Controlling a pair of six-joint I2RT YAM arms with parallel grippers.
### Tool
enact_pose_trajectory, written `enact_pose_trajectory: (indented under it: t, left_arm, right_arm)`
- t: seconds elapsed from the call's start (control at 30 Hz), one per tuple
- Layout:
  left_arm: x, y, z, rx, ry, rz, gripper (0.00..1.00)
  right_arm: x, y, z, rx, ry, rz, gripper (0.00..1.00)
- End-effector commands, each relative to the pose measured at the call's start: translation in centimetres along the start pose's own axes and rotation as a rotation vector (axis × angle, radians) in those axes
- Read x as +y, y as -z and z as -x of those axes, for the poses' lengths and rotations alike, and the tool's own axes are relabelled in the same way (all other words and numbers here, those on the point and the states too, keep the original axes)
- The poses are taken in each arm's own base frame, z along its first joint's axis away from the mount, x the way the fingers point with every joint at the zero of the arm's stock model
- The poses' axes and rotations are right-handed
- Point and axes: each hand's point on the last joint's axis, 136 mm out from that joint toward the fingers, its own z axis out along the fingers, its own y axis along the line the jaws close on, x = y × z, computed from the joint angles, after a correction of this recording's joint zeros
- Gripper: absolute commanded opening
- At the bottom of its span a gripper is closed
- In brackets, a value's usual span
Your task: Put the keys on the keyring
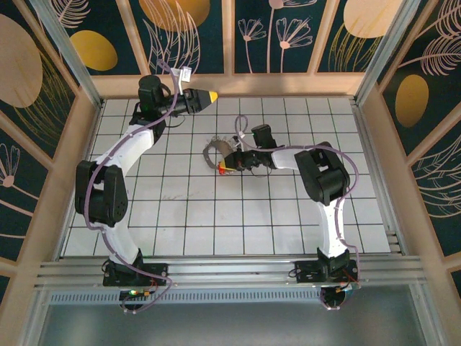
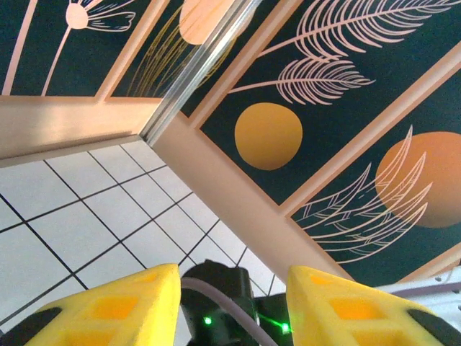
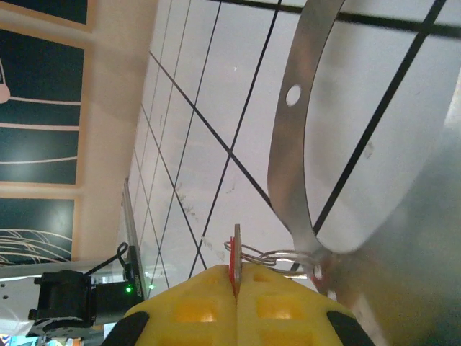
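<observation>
The little key (image 1: 222, 170) has a red head. It sits near the middle of the table (image 1: 187, 216). The right pincer (image 1: 225, 167) holds it. In the right wrist view the key (image 3: 235, 251) shows as a thin red edge, standing up straight. The right pincer (image 3: 235, 272) has its two yellow fingers (image 3: 187, 306) pressed tight on it, one on each side.

Just beside the key are some thin wire loops (image 3: 277, 254). They reach to the keyring (image 3: 288, 158). From this close the keyring looks like a shiny silver band that bends in a big curve. It has one small round hole (image 3: 293, 95) in it. The wire loops meet the band at its low end. From above, the keyring (image 1: 212, 150) is a pale loop just past the right pincer, on the far side. I cannot tell if it lies flat on the table.

The table has white squares with black lines.

The left pincer (image 1: 209, 96) is well apart from the key, up at the far edge of the table by the wall (image 1: 288, 36). In the left wrist view, the left pincer (image 2: 232, 288) has its yellow fingers (image 2: 108, 306) partly open, and it holds nothing. Between them shows a black part (image 2: 223, 288) with tiny green lights. The wall is dark, with leaves and orange circles painted on it.
</observation>
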Motion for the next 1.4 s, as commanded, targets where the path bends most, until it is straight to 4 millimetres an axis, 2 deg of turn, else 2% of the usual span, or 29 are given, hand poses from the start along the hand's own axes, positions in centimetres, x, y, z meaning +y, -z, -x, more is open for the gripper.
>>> enact_pose_trajectory:
  t: [0.0, 0.1, 0.3, 0.37, 0.43, 0.5, 0.57, 0.63, 0.67, 0.7, 0.73, 0.77, 0.83, 0.9, 1.0, 1.1, 1.2, 1.3, 1.37]
  left_arm:
    - [-1.8, 0.9, 1.1, -0.042, -0.043, -0.017, 0.44]
    - [-1.9, 1.0, 0.8, -0.043, -0.034, -0.022, 0.43]
    - [-1.9, 1.1, 0.5, -0.042, -0.023, -0.028, 0.44]
    - [-1.9, 1.1, 0.4, -0.044, -0.02, -0.033, 0.45]
    - [-2.0, 1.1, 0.5, -0.047, -0.018, -0.042, 0.47]
    - [-2.1, 1.1, 0.6, -0.056, -0.022, -0.043, 0.5]
    - [-2.3, 1.3, 0.9, -0.072, -0.031, -0.039, 0.59]
    - [-2.5, 1.5, 1.4, -0.095, -0.046, -0.024, 0.8]
    - [-2.5, 1.7, 1.7, -0.11, -0.054, -0.01, 0.97]
    - [-2.2, 2.0, 2.0, -0.13, -0.062, 0.015, 0.99]
    - [-1.3, 2.2, 2.1, -0.146, -0.063, 0.054, 0.99]
    - [-1.8, 3.0, 2.9, -0.178, -0.092, 0.091, 0.98]
    - [-0.2, 4.3, 3.3, -0.226, -0.106, 0.204, 0.98]
    - [1.2, 6.6, 3.9, -0.322, -0.144, 0.343, 0.99]
    - [2.7, 10.9, 4.0, -0.473, -0.249, 0.562, 0.99]
    - [4.0, 15.4, 2.4, -0.536, -0.371, 0.796, 0.99]
    - [5.7, 20.0, 0.5, -0.538, -0.453, 1.038, 0.99]
    - [7.7, 25.0, -2.3, -0.541, -0.454, 1.238, 0.99]
    - [8.6, 26.8, -4.3, -0.536, -0.448, 1.273, 0.98]
  right_arm:
    - [2.3, -0.5, 0.6, -0.055, 0.044, 0.013, 0.0]
    - [2.0, -1.1, -0.3, -0.044, 0.021, 0.002, 0.0]
    - [3.7, -3.3, -2.6, 0.03, 0.029, 0.023, 0.02]
    - [5.3, -4.2, -3.7, 0.08, 0.06, 0.06, 0.18]
    - [7.3, -4.3, -4.5, 0.109, 0.111, 0.093, 0.37]
    - [8.4, -3.3, -4.1, 0.087, 0.14, 0.091, 0.57]
    - [8.9, -1.5, -2.9, 0.042, 0.153, 0.079, 0.69]
    - [9.1, 0.8, -1.4, -0.016, 0.158, 0.06, 0.79]
    - [9.2, 2.0, -0.7, -0.042, 0.167, 0.053, 0.84]
    - [9.7, 2.7, -0.4, -0.058, 0.181, 0.04, 0.91]
    - [9.1, 4.8, 1.0, -0.112, 0.179, 0.008, 0.92]
    - [9.2, 6.1, 1.7, -0.144, 0.187, -0.006, 0.93]
    - [8.9, 9.0, 3.5, -0.226, 0.198, -0.066, 0.94]
    - [8.0, 12.2, 5.3, -0.321, 0.213, -0.169, 0.94]
    - [5.6, 17.5, 7.6, -0.466, 0.186, -0.338, 0.95]
    - [2.0, 23.4, 8.6, -0.625, 0.114, -0.519, 0.95]
    - [-2.4, 29.8, 8.2, -0.804, 0.054, -0.781, 0.96]
    - [-5.6, 34.6, 6.3, -0.963, -0.006, -0.928, 0.99]
    - [-6.6, 36.8, 4.9, -1.032, 0.01, -1.019, 0.99]
